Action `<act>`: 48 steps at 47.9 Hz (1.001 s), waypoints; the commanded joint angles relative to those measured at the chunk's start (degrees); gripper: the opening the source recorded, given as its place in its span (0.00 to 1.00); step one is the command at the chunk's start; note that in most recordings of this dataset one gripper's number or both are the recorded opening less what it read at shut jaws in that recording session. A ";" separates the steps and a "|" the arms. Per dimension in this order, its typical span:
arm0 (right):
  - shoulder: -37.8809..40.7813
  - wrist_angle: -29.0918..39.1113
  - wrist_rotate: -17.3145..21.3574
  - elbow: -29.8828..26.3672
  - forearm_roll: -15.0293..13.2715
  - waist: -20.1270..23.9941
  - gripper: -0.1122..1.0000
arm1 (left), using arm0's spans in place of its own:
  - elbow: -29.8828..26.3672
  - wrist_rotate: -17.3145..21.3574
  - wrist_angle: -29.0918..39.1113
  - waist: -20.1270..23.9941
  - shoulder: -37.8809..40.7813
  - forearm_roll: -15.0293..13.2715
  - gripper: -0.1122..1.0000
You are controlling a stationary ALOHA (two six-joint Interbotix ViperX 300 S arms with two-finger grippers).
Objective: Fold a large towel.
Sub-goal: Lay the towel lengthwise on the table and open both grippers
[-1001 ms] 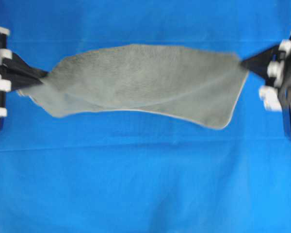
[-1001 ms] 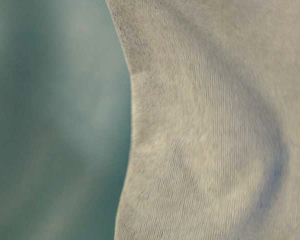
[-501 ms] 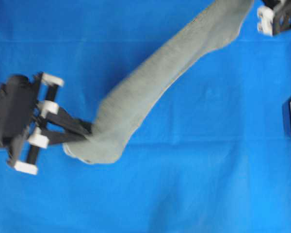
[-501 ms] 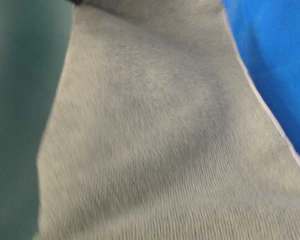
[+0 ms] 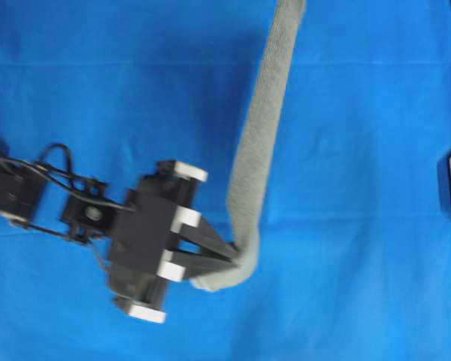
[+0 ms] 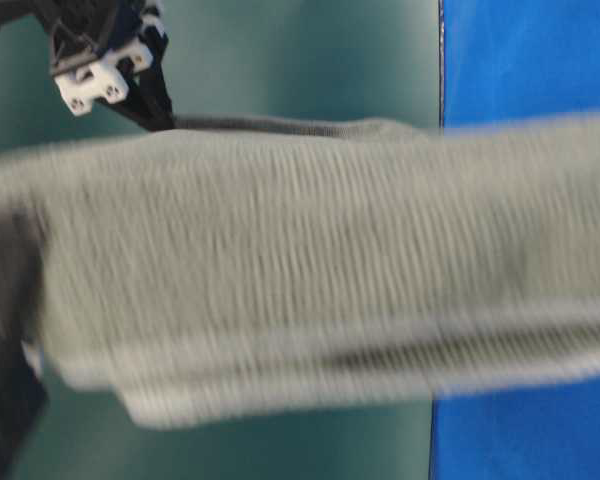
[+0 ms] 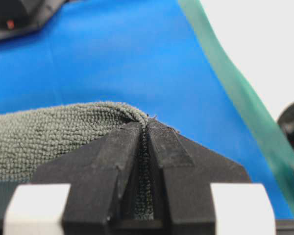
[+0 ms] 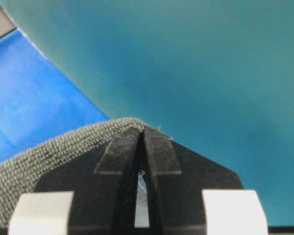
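One blue cloth surface [image 5: 75,75] is seen below. One towel [image 5: 259,128]: soft, light, limp, judged best gripped at hem corners; it is strung taut between the pincers. Two pincers: left gripper [image 7: 147,128] is clamped on one end, right gripper [image 8: 141,131] on the other.

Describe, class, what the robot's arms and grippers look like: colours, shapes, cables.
The left gripper has matte black, wedge-shaped fingers tapering to a point, flanked by white blocks, on a boxy black body. Thin black cables loop along the left arm. The right gripper looks the same: black tapered fingers, white blocks. No markings are legible.
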 commanded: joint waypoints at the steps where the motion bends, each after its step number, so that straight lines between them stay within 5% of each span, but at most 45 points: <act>1: -0.53 -0.09 -0.18 -1.76 -0.26 -0.53 0.12 | -4.48 0.18 -1.32 -0.79 2.29 0.00 0.12; 34: -19.25 14.94 -0.26 13.18 -1.14 -1.14 0.12 | -38.67 -0.79 -11.95 0.79 34.80 -0.35 0.12; 41: -15.03 14.15 -0.26 13.27 -0.97 -0.88 0.12 | -39.99 -3.08 -13.80 0.35 36.47 -1.67 0.12; 48: -7.47 10.46 -0.18 11.34 -0.97 -0.53 0.12 | -33.93 -9.49 -15.82 0.26 34.45 -1.76 0.12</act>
